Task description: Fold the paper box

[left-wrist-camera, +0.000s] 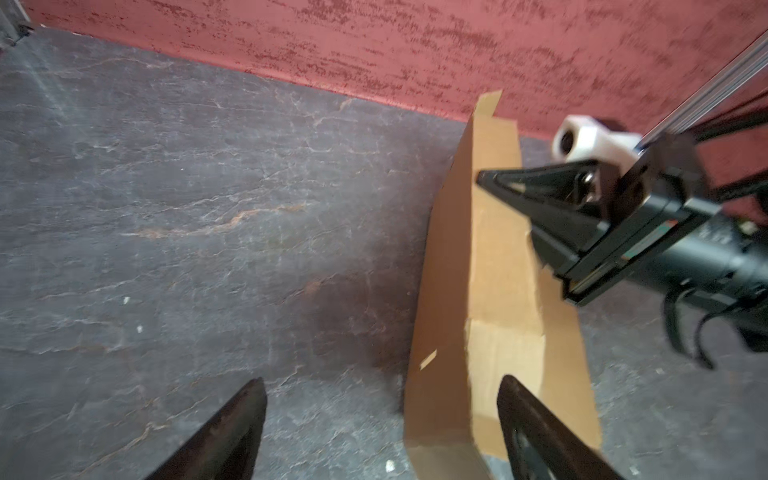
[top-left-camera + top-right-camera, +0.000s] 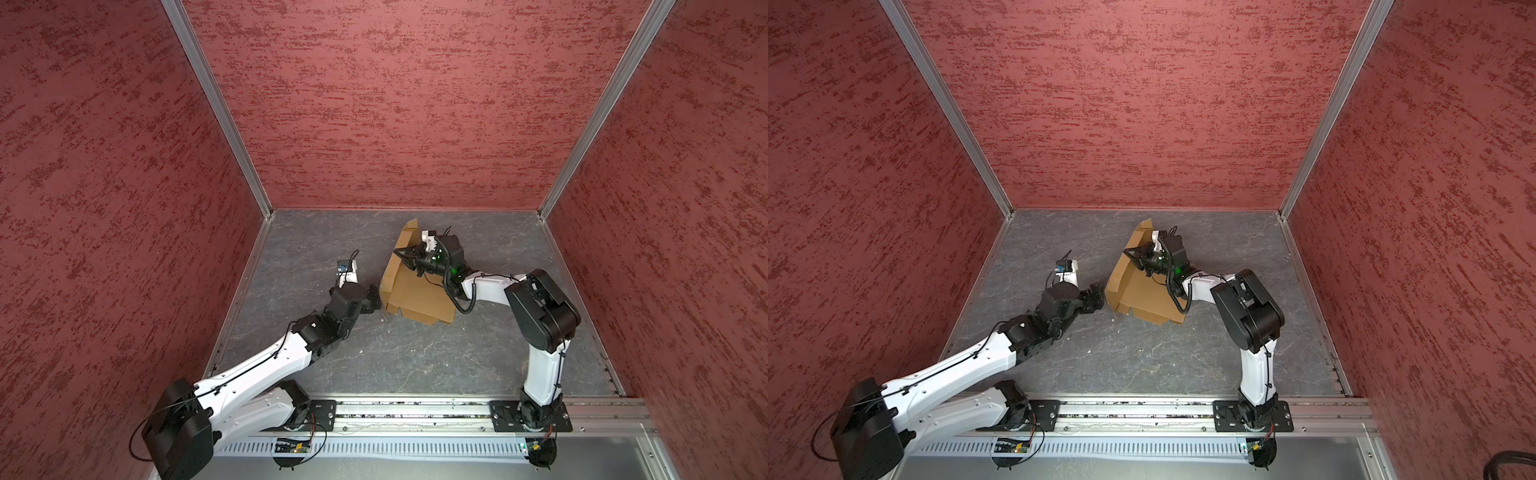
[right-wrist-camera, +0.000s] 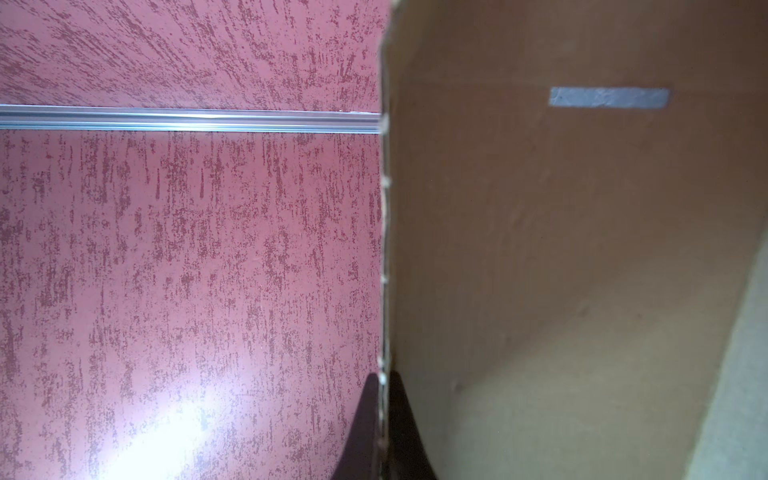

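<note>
Two grippers are seen at the paper box (image 2: 415,295), which lies on the grey tabletop (image 2: 332,353) toward the back middle, partly folded, with one side panel (image 2: 1117,278) raised upright. The panel's edge is pinched between the closed fingers of the right gripper (image 3: 384,380), as is shown in the right wrist view. The left gripper (image 1: 382,380) is held with its jaws spread wide just beside the box's near left corner. Nothing is clasped by it, though contact with the cardboard cannot be ruled out in the blurred view.
</note>
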Robot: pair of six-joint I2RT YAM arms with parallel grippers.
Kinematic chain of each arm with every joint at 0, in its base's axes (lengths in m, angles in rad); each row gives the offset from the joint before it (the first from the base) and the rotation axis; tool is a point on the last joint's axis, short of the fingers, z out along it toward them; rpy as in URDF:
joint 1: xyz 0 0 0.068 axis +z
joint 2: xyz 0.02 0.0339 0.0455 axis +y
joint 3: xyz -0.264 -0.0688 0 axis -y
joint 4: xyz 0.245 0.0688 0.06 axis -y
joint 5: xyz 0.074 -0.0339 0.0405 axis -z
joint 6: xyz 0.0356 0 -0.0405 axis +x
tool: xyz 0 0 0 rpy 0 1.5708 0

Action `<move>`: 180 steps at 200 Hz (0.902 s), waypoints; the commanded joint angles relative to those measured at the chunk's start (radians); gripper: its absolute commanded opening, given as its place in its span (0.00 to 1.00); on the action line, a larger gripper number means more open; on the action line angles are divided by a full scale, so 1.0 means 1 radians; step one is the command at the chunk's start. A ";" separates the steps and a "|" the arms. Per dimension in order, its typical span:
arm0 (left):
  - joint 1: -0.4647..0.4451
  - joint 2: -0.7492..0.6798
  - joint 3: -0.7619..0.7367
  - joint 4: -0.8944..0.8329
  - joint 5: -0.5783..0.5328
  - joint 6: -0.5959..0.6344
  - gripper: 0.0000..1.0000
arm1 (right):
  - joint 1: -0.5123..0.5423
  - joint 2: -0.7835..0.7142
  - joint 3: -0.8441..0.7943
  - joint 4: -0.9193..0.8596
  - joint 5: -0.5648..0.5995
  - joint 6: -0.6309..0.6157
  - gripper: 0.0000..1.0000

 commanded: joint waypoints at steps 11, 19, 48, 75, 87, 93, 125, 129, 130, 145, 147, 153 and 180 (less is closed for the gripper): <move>0.119 -0.012 0.038 -0.041 0.318 -0.012 0.93 | -0.008 0.001 0.011 0.011 -0.007 -0.005 0.04; 0.156 -0.008 0.044 -0.040 0.385 -0.016 0.93 | -0.009 0.003 0.012 0.005 -0.007 -0.007 0.04; 0.243 0.027 0.068 -0.037 0.568 -0.002 0.90 | -0.008 0.009 0.017 -0.005 -0.007 -0.010 0.04; 0.253 0.061 0.117 -0.094 0.644 0.053 0.86 | -0.008 0.010 0.024 -0.017 -0.004 -0.011 0.04; 0.253 0.077 0.152 -0.139 0.665 0.081 0.86 | -0.009 0.011 0.026 -0.023 -0.001 -0.014 0.04; 0.254 0.085 0.171 -0.166 0.672 0.095 0.85 | -0.009 0.013 0.027 -0.026 0.000 -0.015 0.04; 0.253 0.139 0.262 -0.314 0.653 0.151 0.80 | -0.009 0.013 0.024 -0.035 0.006 -0.018 0.04; 0.253 0.145 0.270 -0.328 0.647 0.156 0.79 | -0.009 0.012 0.024 -0.036 0.006 -0.017 0.04; 0.253 0.146 0.271 -0.331 0.646 0.156 0.79 | -0.008 0.012 0.024 -0.037 0.006 -0.017 0.04; 0.252 0.166 0.293 -0.363 0.636 0.176 0.76 | -0.008 0.013 0.022 -0.037 0.008 -0.017 0.04; 0.253 0.169 0.297 -0.367 0.634 0.178 0.76 | -0.009 0.014 0.022 -0.036 0.008 -0.015 0.04; 0.249 0.176 0.300 -0.374 0.630 0.185 0.75 | -0.008 0.014 0.021 -0.036 0.008 -0.015 0.04; 0.238 0.210 0.314 -0.387 0.632 0.220 0.75 | -0.009 0.020 0.020 -0.032 0.010 -0.010 0.04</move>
